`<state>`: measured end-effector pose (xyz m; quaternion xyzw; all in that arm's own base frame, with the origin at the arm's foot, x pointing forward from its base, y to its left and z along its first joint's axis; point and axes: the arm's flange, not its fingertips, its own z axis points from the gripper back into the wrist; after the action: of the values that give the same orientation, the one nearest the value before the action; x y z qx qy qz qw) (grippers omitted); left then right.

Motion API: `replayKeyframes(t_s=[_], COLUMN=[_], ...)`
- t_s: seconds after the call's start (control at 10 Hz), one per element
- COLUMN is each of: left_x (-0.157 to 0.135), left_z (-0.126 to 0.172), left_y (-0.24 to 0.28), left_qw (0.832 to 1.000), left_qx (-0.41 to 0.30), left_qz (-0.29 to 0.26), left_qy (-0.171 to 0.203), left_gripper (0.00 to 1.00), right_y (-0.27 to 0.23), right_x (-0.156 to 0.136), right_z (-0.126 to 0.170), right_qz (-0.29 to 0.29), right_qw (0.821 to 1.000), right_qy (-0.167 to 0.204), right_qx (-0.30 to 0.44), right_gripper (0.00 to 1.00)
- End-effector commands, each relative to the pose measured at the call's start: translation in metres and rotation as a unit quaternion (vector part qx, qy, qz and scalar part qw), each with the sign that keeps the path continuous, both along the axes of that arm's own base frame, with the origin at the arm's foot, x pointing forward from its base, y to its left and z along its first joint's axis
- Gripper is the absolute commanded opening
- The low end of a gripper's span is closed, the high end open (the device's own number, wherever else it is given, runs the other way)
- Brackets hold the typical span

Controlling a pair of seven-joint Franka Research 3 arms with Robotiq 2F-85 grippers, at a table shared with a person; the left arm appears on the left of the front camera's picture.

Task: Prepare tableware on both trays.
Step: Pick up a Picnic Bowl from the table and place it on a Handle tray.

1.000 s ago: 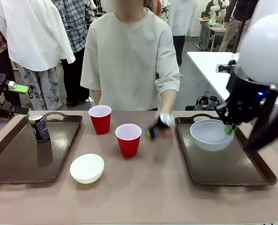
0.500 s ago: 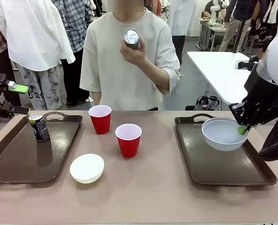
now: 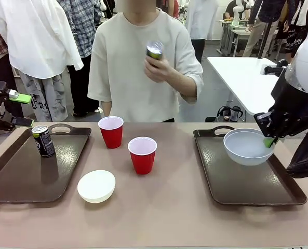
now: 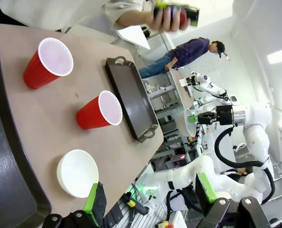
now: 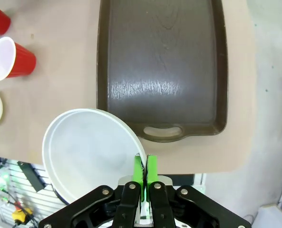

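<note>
Brown table (image 3: 169, 220), people (image 3: 37, 41) behind. Left tray (image 3: 16, 184): soda can (image 3: 43, 140). Mid-table: 2 red cups (image 3: 111, 132) (image 3: 142, 154), white bowl (image 3: 96, 185). Person's hand (image 3: 160, 67) holds 2nd can (image 3: 154, 50). Right wrist view: right gripper (image 5: 142, 164) pinches rim of 2nd bowl (image 5: 91, 147) by right tray (image 5: 162, 57). Left gripper (image 3: 22, 110) spread.

Red cup (image 4: 49, 61), second red cup (image 4: 100, 110), white bowl (image 4: 77, 172), dark tray (image 4: 131, 102), soda can (image 4: 188, 15) gripped in person's hand (image 4: 156, 20)

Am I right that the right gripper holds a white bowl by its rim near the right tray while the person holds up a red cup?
Not quite: in the front view the person's hand holds up a soda can instead. The right gripper does hold the white bowl by its rim near the right tray.
</note>
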<state>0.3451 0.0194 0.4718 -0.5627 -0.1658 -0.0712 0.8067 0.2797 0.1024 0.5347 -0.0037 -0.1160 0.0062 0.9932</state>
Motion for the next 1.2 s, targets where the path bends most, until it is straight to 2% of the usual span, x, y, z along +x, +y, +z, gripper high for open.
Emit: replayKeyframes(t_s=[0.0,0.1,0.2,0.3,0.4,0.5,0.7,0.9,1.0,1.1], left_x=[0.0,0.0,0.0,0.0,0.0,0.0,0.0,0.0,0.0,0.0], left_z=[0.001,0.001,0.001,0.001,0.001,0.001,0.001,0.001,0.001,0.001], left_y=[0.0,0.0,0.0,0.0,0.0,0.0,0.0,0.0,0.0,0.0], left_qw=[1.0,1.0,1.0,1.0,1.0,1.0,1.0,1.0,1.0,1.0], left_qx=[-0.009,-0.009,-0.009,-0.009,-0.009,-0.009,-0.009,-0.009,-0.009,-0.009], left_qz=[0.001,0.001,0.001,0.001,0.001,0.001,0.001,0.001,0.001,0.001], left_qy=[-0.003,-0.003,-0.003,-0.003,-0.003,-0.003,-0.003,-0.003,-0.003,-0.003], left_gripper=[1.0,1.0,1.0,1.0,1.0,1.0,1.0,1.0,1.0,1.0], right_y=[0.006,0.007,0.001,-0.002,-0.008,-0.013,-0.019,-0.013,-0.007,-0.002], right_x=[0.03,0.02,-0.012,-0.058,-0.083,-0.086,-0.074,-0.035,-0.005,0.013], right_z=[-0.008,-0.011,-0.01,0.001,0.006,0.007,0.003,-0.01,-0.029,-0.058], right_qz=[-0.033,-0.024,0.005,0.035,0.038,0.022,0.007,-0.01,-0.017,-0.007], right_qw=[0.999,0.999,0.999,0.998,0.999,0.999,1.0,1.0,1.0,0.999], right_qy=[0.003,0.016,0.036,0.024,0.011,0.005,0.013,0.022,0.022,0.043], right_qx=[-0.005,-0.019,-0.035,-0.035,-0.035,-0.028,-0.016,0.001,0.006,-0.001], right_gripper=[0.04,0.04,0.04,0.04,0.04,0.04,0.04,0.04,0.04,0.04])
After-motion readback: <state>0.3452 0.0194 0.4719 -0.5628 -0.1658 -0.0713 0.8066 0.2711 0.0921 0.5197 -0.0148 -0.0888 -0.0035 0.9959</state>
